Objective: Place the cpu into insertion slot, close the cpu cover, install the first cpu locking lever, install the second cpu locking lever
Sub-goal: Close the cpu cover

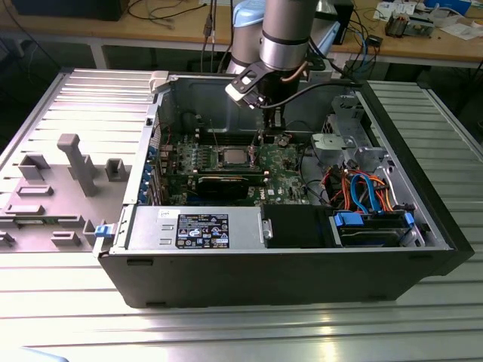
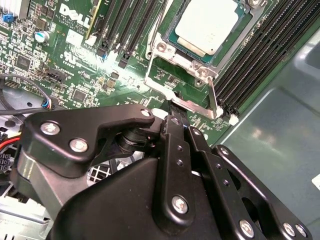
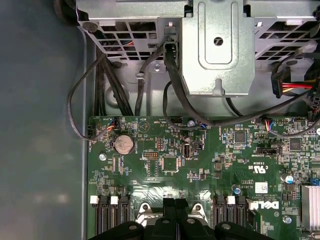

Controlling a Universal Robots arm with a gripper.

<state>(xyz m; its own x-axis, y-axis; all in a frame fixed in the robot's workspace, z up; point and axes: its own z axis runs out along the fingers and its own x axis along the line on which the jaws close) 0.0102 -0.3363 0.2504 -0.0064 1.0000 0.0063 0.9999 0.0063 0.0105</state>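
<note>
The cpu (image 2: 205, 25), a flat silver-grey square, lies in the insertion slot (image 2: 204, 75) on the green motherboard (image 3: 165, 145). The silver cpu cover (image 2: 164, 47) stands raised at the side of the slot. A thin metal locking lever (image 2: 214, 97) runs along the slot's near side. My gripper (image 2: 175, 111) is shut, its black fingertips pressed together right at the free edge of the raised cpu cover. In the first wrist view the gripper (image 3: 175, 206) hangs just over the slot's edge. In the exterior view the gripper (image 1: 269, 124) hovers inside the open computer case, beyond the cpu (image 1: 232, 157).
Rows of black memory slots (image 2: 260, 55) flank the socket on both sides. Black cables (image 3: 100, 95) and a grey metal drive cage (image 3: 215, 55) sit beyond the board. The case walls (image 1: 407, 166) enclose the work area. A grey fixture tray (image 1: 68, 173) lies at the exterior view's left.
</note>
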